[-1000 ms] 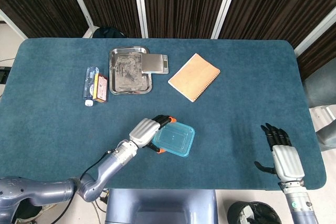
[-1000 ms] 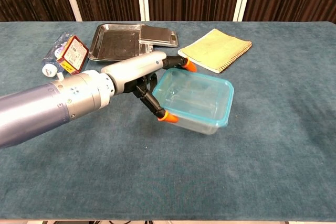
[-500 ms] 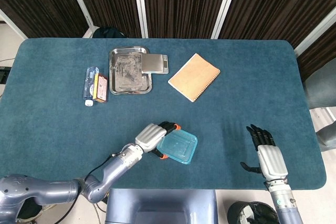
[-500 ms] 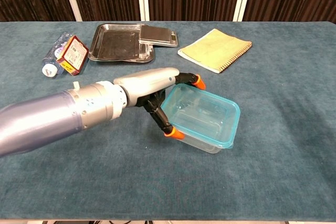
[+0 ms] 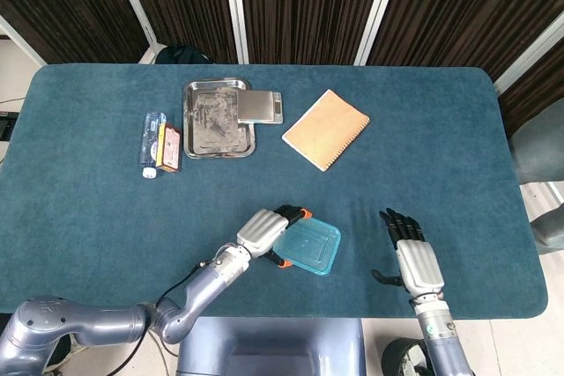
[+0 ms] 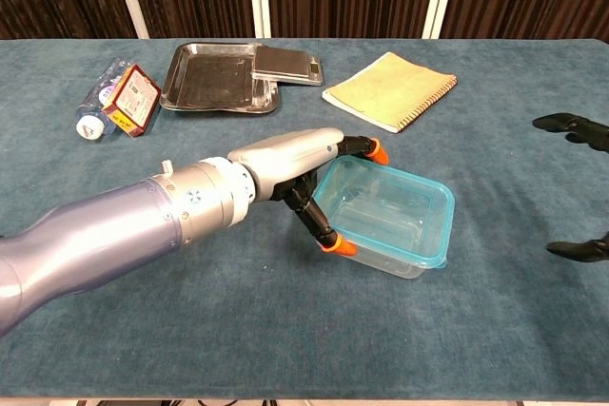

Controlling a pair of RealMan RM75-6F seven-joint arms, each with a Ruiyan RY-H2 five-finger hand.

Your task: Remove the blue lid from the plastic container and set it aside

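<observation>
near the front edge of the blue table [image 5: 88, 209], the left hand [image 5: 267, 230] grips the left end of the clear plastic container [image 6: 385, 218] — orange-tipped fingers [image 6: 338, 245] wrapped over its rim, blue lid [image 5: 308, 247] on top. well apart to the right, the right hand [image 5: 410, 255] is above the table holding nothing — fingers apart and extended.
</observation>
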